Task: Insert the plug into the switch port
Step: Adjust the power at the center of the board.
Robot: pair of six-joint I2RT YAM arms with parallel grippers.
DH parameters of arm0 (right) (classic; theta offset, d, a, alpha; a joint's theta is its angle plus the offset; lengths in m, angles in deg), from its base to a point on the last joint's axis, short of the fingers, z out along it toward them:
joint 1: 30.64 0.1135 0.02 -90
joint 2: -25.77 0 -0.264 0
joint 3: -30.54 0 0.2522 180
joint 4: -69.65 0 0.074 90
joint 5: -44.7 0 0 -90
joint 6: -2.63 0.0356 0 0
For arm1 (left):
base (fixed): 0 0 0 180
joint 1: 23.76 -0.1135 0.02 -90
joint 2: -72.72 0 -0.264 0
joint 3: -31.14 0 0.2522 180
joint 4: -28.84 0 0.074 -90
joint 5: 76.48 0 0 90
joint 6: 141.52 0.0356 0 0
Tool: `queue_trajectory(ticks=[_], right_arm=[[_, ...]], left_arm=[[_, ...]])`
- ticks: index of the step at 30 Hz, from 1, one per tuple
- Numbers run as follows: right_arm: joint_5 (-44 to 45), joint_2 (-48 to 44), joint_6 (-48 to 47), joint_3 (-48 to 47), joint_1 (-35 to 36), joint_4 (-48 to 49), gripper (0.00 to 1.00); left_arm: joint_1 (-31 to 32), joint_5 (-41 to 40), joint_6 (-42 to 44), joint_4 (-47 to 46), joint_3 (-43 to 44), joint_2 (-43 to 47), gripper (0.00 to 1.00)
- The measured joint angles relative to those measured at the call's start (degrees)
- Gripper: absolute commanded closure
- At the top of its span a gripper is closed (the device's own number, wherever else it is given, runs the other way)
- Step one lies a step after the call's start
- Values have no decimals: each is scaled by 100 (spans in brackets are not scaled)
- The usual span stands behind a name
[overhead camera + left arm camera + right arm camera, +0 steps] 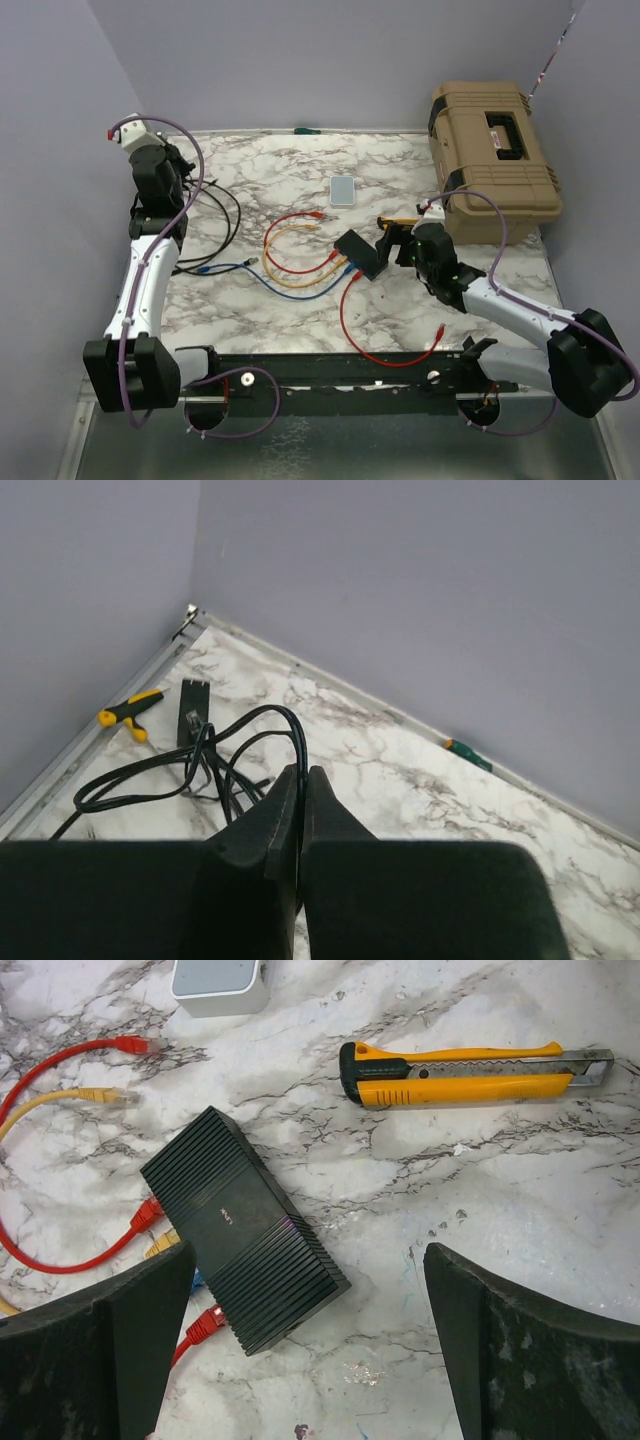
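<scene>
Jaws on the right gripper (305, 1260) stand wide apart and grasp nothing. Those on the left gripper (303, 780) are pressed together, empty as far as can be seen, and raised over the far left corner of the counter (300, 170), well apart from the work. The switch (245, 1230) lies flat and angled near the middle of the counter, its near corner reaching in between the right jaws, closer to one than the other. Several plugs sit along its socket edge; the nearest, a red plug (205, 1325), appears seated. Judged status: insertion looks complete or nearly so, though whether the latch has caught cannot be told. A loose red cable end (128, 1045) and a yellow cable end (105, 1093) lie unplugged beyond the switch.
</scene>
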Motion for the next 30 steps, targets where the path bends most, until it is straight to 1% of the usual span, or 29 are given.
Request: queue_trajectory(ticks=[4, 8, 13, 17, 22, 27, 30], right_arm=[[0, 52, 0, 0, 0, 11, 0], [0, 109, 0, 0, 0, 13, 0], [0, 138, 0, 0, 0, 20, 0], [-2, 142, 0, 0, 0, 42, 0], [-2, 142, -2, 0, 0, 48, 0], [-2, 142, 0, 0, 0, 52, 0], [-2, 142, 0, 0, 0, 52, 0]], left_arm=[[297, -4, 138, 48, 177, 387, 98], [566, 35, 223, 201, 640, 555, 99], [944, 227, 271, 614, 1746, 616, 99], [1038, 431, 286, 708, 2371, 643, 99], [1049, 555, 310, 820, 2371, 586, 99], [1152, 990, 181, 1071, 2063, 153, 99], [1309, 1235, 129, 1248, 2041, -153, 99]])
